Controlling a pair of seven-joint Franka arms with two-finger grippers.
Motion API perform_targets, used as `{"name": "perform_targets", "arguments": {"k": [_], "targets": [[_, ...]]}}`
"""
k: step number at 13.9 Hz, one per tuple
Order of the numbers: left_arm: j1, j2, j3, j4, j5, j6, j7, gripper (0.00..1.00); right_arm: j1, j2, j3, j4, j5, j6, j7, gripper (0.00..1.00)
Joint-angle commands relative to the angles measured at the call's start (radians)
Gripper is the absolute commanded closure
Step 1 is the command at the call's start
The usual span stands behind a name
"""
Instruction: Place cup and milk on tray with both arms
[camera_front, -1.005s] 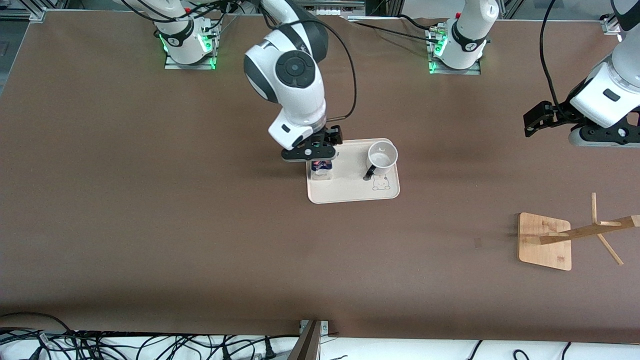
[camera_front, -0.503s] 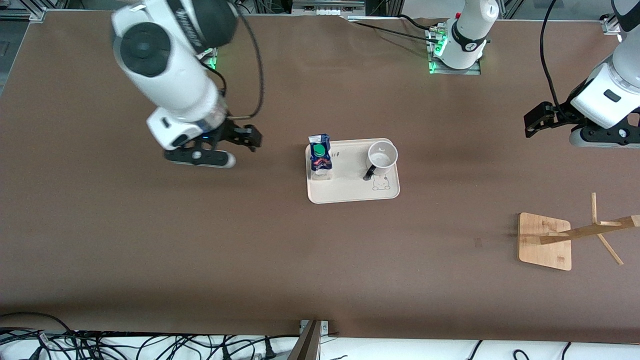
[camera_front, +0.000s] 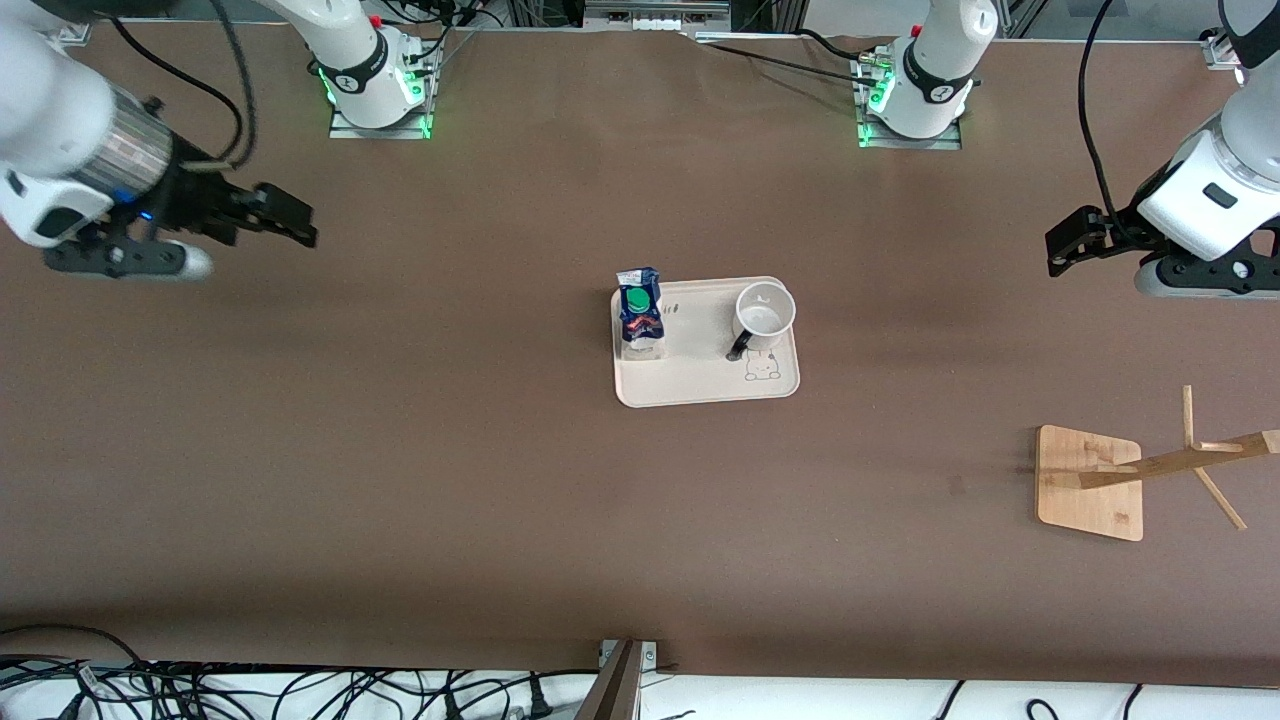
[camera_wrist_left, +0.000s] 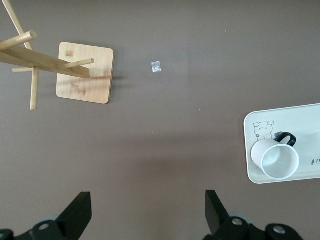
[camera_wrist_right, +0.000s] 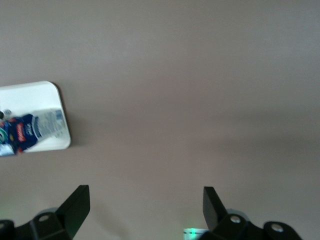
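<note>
Carton and mug both on tray, arms clear

Table (camera_front: 400, 480) carried the whole scene, brown and wide. Both arms hung over its ends: the right gripper (camera_front: 285, 215) was up over bare table toward the right arm's end, fingers spread wide with nothing between them, and the left gripper (camera_front: 1075, 240) waited over the left arm's end, likewise spread and empty. Near that end stood a wooden rack (camera_front: 1090, 483) with tilted pegs.

Tray (camera_front: 700, 385) lay mid-table, its long axis running from one arm's end of the table toward the other. On it the milk (camera_front: 640, 320) stood upright, long axis vertical, green cap facing up, at the tray's end toward the right arm. The cup (camera_front: 765, 312) stood upright at the tray's end toward the left arm, mouth up, handle pointing toward the front camera.

By my judgement the placing looked finished. The milk sat hard against the tray's rim, so a knock to the tray, or an arm sweeping low across it, could topple the tall, narrow carton onto the table
</note>
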Motion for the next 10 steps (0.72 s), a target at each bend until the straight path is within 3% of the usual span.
{"name": "perform_targets", "arguments": {"k": [1, 3, 10], "targets": [[0.001, 0.011, -0.004, 0.022, 0.006, -0.001, 0.013, 0.0, -0.107, -0.112, 0.088, -0.125, -0.051, 0.018, -0.103, 0.0], [0.001, 0.011, -0.004, 0.022, 0.006, -0.001, 0.015, 0.0, -0.13, -0.111, 0.083, -0.119, -0.072, 0.019, -0.198, 0.0], [-0.005, 0.012, -0.004, 0.024, 0.008, -0.001, 0.009, 0.0, -0.134, -0.06, 0.073, -0.039, -0.097, -0.013, -0.213, 0.0]]}}
